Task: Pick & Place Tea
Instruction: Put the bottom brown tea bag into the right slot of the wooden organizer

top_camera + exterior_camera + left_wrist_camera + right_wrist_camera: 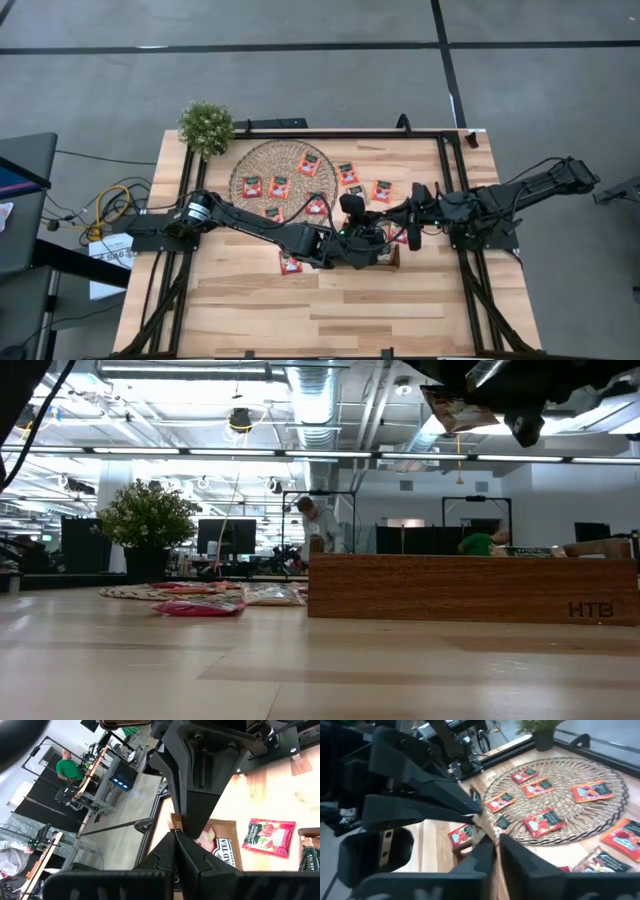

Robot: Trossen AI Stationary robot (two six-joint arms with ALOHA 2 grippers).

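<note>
A pale brown tea sachet [455,407] hangs high above the brown wooden tray [470,588], held between both grippers at the table's middle. My left gripper [368,240] reaches in from the left and is shut on it. My right gripper [389,213] comes from the right and is shut on it too. Several red sachets [279,186] lie flat on the round woven mat [275,158]. One more red sachet [290,263] lies on the table near the left arm. My left gripper pinches one edge of the pale sachet [200,840] between its two shut fingers, coming nearly level from the table's left. The sachet is lifted clear of the tray and tilted. My right gripper pinches the sachet's edge [487,830] between its two shut fingers, coming nearly level from the right, tip to tip with the left fingers [455,802]. The sachet shows edge-on between the two grippers.
A potted plant [206,126] stands at the table's far left corner. The tray sits under the two grippers, mostly covered by them in the high view. Bare wood lies along the near edge [330,320]. People show in the room beyond the table.
</note>
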